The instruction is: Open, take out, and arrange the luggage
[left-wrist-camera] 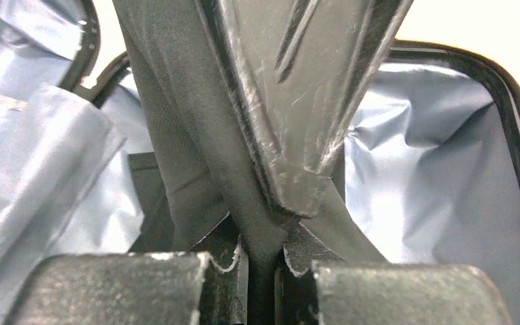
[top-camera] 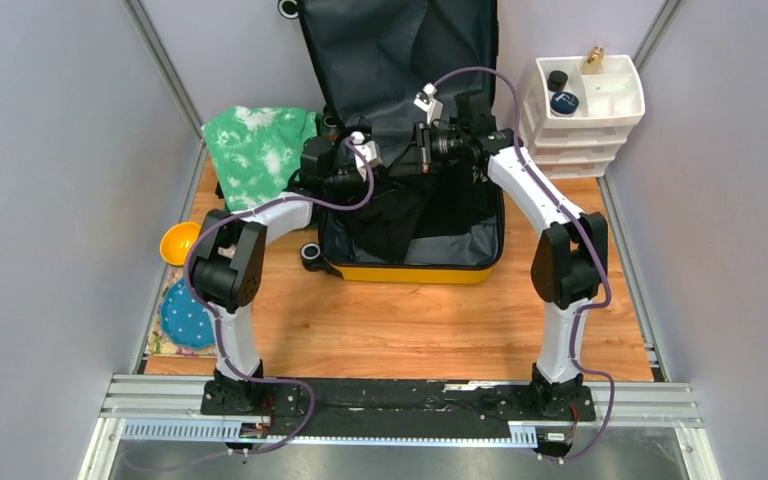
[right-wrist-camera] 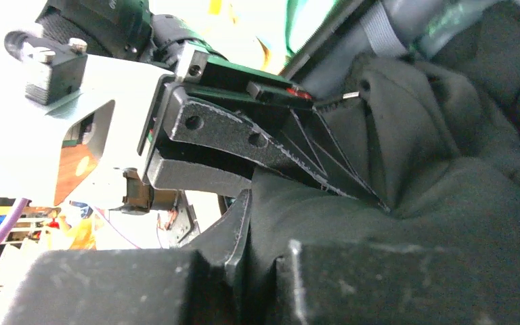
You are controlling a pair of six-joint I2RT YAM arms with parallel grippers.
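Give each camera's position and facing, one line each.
Top external: above and behind the bases, looking down at the open luggage; left arm and right arm show whole.
Left wrist: on the left arm, above the luggage, facing its lining; the left hand shows, shut on dark cloth.
Right wrist: on the right arm, facing the left hand across the cloth; the right hand shows, shut on it.
Shared: each wrist view shows the other hand and the same cloth.
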